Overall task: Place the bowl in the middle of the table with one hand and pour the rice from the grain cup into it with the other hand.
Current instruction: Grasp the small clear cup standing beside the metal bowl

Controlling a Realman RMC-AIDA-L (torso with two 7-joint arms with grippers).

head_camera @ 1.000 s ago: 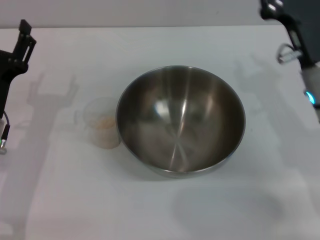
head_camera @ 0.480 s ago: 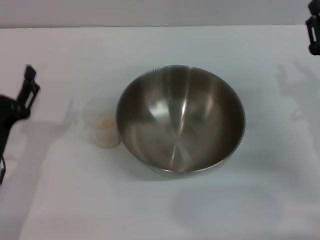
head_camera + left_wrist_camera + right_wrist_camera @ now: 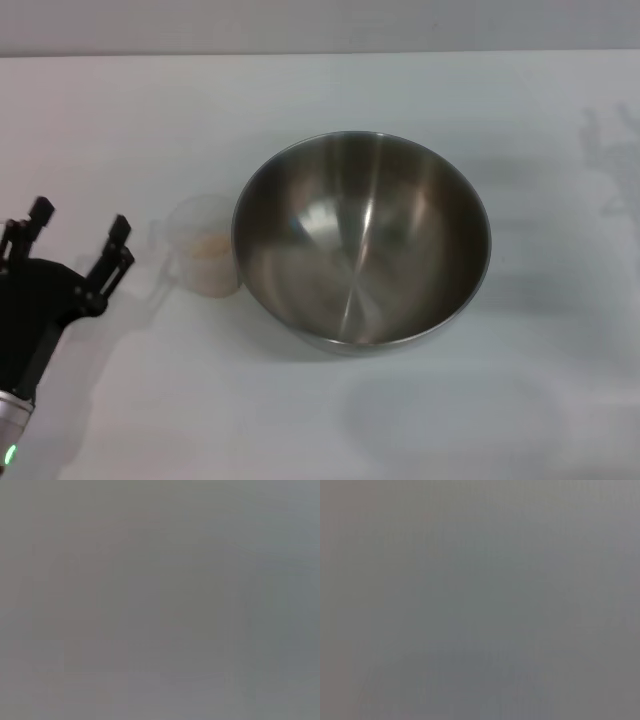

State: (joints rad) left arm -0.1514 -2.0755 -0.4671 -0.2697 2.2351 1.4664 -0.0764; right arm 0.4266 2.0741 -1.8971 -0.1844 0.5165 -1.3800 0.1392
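Note:
The steel bowl (image 3: 362, 240) sits upright in the middle of the white table (image 3: 330, 90), empty inside. The clear grain cup (image 3: 205, 246) stands upright against the bowl's left side, with pale rice (image 3: 212, 248) in its bottom. My left gripper (image 3: 78, 240) is open at the left edge, a short way left of the cup and not touching it. My right gripper is out of the head view; only its shadow shows at the far right. Both wrist views show plain grey and nothing else.
Shadows of the arms fall on the table at the far right (image 3: 610, 150) and lower left. The table's back edge (image 3: 320, 53) runs along the top of the head view.
My left gripper has come down and toward the front and right, now facing the cup. My right arm has left the head view to the right.

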